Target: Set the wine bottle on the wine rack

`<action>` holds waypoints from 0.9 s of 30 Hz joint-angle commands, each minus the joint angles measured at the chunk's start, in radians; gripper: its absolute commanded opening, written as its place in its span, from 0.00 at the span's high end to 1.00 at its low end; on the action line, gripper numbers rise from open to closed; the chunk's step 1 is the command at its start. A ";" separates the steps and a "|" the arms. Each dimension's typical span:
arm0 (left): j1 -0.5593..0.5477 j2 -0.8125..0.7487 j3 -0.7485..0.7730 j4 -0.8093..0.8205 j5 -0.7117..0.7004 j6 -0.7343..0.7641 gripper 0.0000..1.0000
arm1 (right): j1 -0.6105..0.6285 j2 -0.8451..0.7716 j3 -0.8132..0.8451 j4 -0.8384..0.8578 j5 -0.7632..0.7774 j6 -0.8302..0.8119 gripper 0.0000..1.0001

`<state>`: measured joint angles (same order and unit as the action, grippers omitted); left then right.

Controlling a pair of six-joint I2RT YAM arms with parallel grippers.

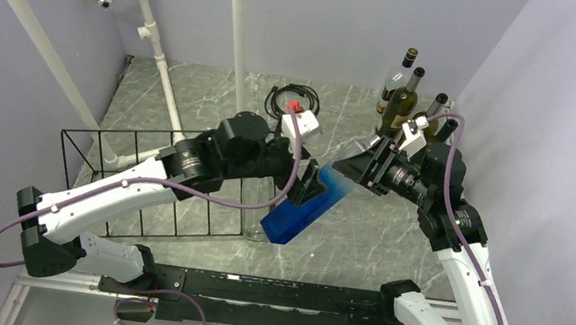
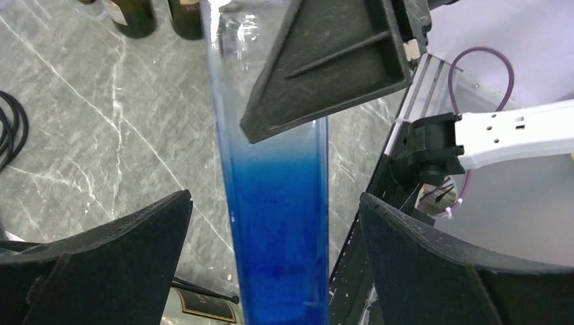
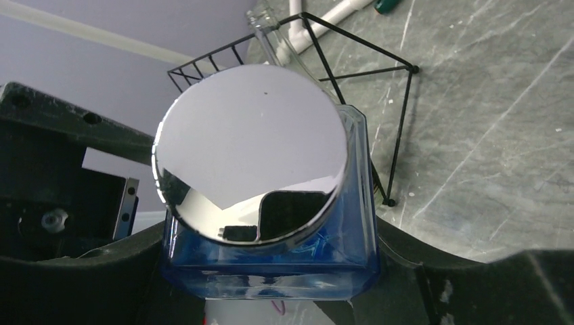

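**Blue bottle held in the air between 2 grippers, off the rack**

The wine bottle (image 1: 299,211), a square-sided one tinted blue at the base and clear towards the top, is held tilted above the table (image 1: 357,249), just beside the right end of the wine rack (image 1: 98,155) and not resting on it. It is clamped near its top by the right gripper (image 3: 274,257), whose 2 fingers (image 3: 101,277) are pressed against opposite sides just below the mirrored cap (image 3: 250,135). The left gripper (image 2: 274,198) is spread wide around the blue lower body, with a gap seen on each side, so nothing is gripped by it. A clear glass bottle (image 3: 269,27) is seen lying in the rack. A cluster of dark bottles (image 1: 403,94) is stood upright at the far right corner, well apart from the rack.
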<state>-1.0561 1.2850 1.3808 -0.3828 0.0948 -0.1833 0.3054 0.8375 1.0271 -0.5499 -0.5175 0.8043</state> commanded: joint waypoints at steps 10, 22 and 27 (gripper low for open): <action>-0.055 0.083 0.037 -0.065 -0.227 0.012 0.04 | 0.102 0.043 0.046 0.198 0.056 0.121 1.00; -0.056 0.097 0.043 -0.075 -0.229 0.032 0.17 | 0.214 0.087 0.060 0.243 0.114 0.140 1.00; -0.058 0.078 0.021 -0.074 -0.222 0.044 0.16 | 0.238 0.099 0.070 0.273 0.114 0.147 1.00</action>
<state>-1.1061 1.3838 1.3899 -0.4683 -0.1257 -0.1638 0.5278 0.9546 1.0157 -0.4767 -0.3702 0.8593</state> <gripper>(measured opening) 0.830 0.643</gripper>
